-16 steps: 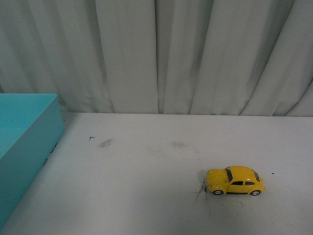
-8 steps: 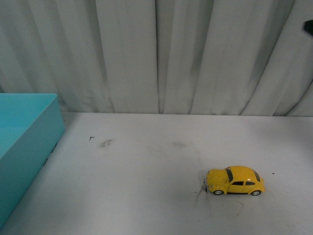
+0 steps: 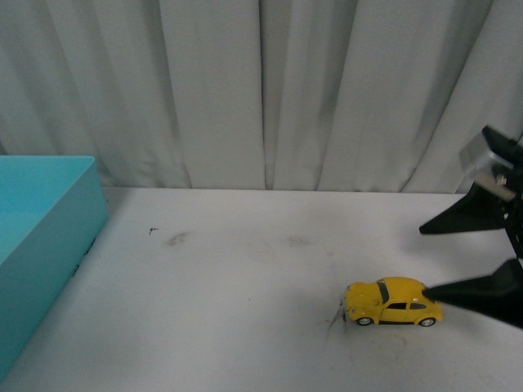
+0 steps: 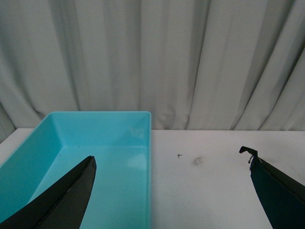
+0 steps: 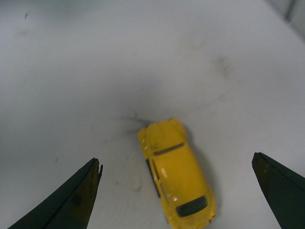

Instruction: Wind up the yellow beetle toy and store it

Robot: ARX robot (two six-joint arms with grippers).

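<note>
Small yellow rounded beetle toy car [image 3: 393, 301] sits on the white table [image 3: 245, 278], well apart from the teal plastic bin [image 3: 57, 229]. Black right gripper [image 3: 424, 260] spread wide at the car's rear end - lower squarely, pinch the body sides, not the wheels. Left gripper [image 4: 167, 155] spread too, empty.

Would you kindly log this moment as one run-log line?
yellow beetle toy: on table, not stored | right tool: open, above it, no grasp | left tool: open, by teal bin

Front, right-wrist views share yellow beetle toy [image 3: 393, 300].
</note>
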